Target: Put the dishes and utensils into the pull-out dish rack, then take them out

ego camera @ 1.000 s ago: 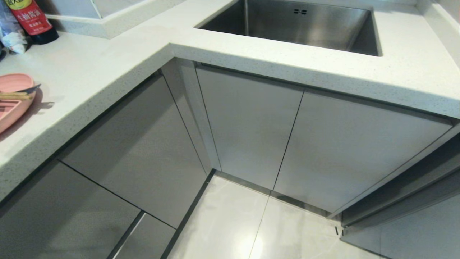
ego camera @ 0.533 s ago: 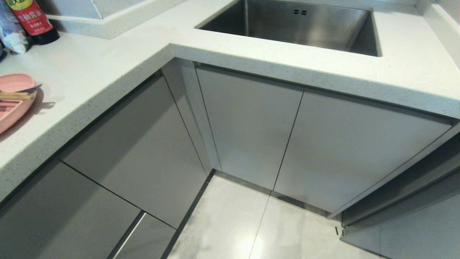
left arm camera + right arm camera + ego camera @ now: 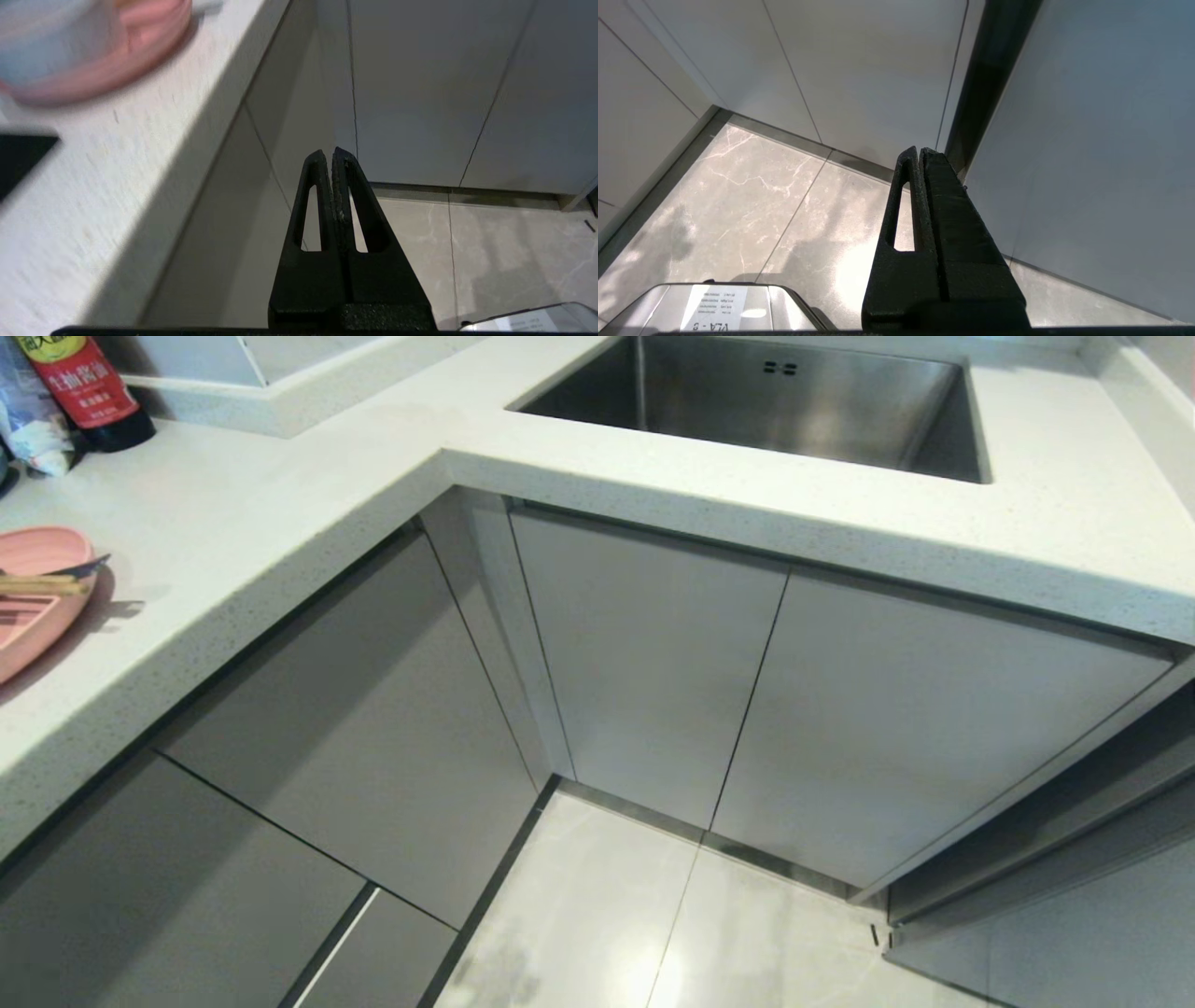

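Pink plate (image 3: 33, 607), light wooden chopsticks (image 3: 37, 584) across it; white speckled counter (image 3: 280, 504); grey steel sink (image 3: 775, 401); pale grey cabinet doors (image 3: 653, 653); veined beige floor (image 3: 653, 933); red-labelled dark bottle (image 3: 84, 387); black grippers

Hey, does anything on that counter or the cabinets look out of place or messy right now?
Nothing stands out. The pink plate sits flat on the counter with chopsticks laid across it, and the cabinet doors are shut and even.

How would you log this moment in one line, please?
left gripper: shut, empty, beside counter edge | right gripper: shut, parked | pink plate: on counter
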{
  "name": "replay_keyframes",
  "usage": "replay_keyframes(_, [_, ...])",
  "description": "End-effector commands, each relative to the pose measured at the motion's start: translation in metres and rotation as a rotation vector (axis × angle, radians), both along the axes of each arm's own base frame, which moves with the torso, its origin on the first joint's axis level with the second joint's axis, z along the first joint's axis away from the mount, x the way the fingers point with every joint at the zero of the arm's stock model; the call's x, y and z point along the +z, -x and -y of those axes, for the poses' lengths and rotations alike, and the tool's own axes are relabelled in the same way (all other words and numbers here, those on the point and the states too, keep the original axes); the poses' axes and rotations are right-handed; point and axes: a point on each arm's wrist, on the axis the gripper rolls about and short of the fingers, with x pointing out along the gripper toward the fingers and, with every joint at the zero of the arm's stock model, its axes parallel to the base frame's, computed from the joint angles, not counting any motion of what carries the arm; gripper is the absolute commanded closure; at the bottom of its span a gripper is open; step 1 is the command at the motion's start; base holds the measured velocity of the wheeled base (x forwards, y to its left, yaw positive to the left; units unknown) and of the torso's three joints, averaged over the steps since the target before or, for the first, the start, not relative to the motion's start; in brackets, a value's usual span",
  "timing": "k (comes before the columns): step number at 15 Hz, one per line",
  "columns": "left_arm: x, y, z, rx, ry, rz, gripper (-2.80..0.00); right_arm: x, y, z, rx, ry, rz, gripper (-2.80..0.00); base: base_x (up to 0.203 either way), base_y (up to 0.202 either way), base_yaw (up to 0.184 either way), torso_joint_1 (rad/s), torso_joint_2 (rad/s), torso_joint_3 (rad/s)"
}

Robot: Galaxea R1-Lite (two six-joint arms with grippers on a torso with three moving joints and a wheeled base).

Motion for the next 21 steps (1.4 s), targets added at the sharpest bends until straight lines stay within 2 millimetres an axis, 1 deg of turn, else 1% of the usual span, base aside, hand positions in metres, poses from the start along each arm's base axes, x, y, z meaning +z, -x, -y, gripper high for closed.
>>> replay_keyframes(1, [-0.023,-0.011,-0.001,0.023,0.030,0.014,0.00,0.000,0.000,0.000,0.000,0.001,0.001,0.00,0.000,0.000,0.000,0.000,0.00,0.000])
replay_keyframes(4, [-0.065,-0.045,-0.001,0.039,0.060,0.063,0.00,0.000,0.000,0.000,0.000,0.001,-0.001,0.00,0.000,0.000,0.000,0.000,0.00,0.000])
replay_keyframes(5, [-0.079,-0.052,-0.001,0.031,0.065,0.050,0.00,0.000,0.000,0.000,0.000,0.001,0.000,0.00,0.000,0.000,0.000,0.000,0.00,0.000])
replay_keyframes(7, [-0.095,-0.055,-0.001,0.025,0.079,-0.056,0.00,0.000,0.000,0.000,0.000,0.001,0.001,0.00,0.000,0.000,0.000,0.000,0.00,0.000])
replay_keyframes(9, [-0.097,-0.055,-0.002,0.048,0.147,-0.095,0.00,0.000,0.000,0.000,0.000,0.001,0.001,0.00,0.000,0.000,0.000,0.000,0.00,0.000])
replay_keyframes(10, [-0.103,-0.055,-0.002,0.061,0.142,-0.149,0.00,0.000,0.000,0.000,0.000,0.001,0.000,0.00,0.000,0.000,0.000,0.000,0.00,0.000])
replay_keyframes(11, [-0.103,-0.055,-0.002,0.068,0.150,-0.160,0.00,0.000,0.000,0.000,0.001,0.001,-0.001,0.00,0.000,0.000,0.000,0.000,0.00,0.000])
replay_keyframes(21, [-0.102,-0.056,-0.003,0.090,0.191,-0.138,0.00,0.000,0.000,0.000,0.000,0.001,0.001,0.00,0.000,0.000,0.000,0.000,0.00,0.009])
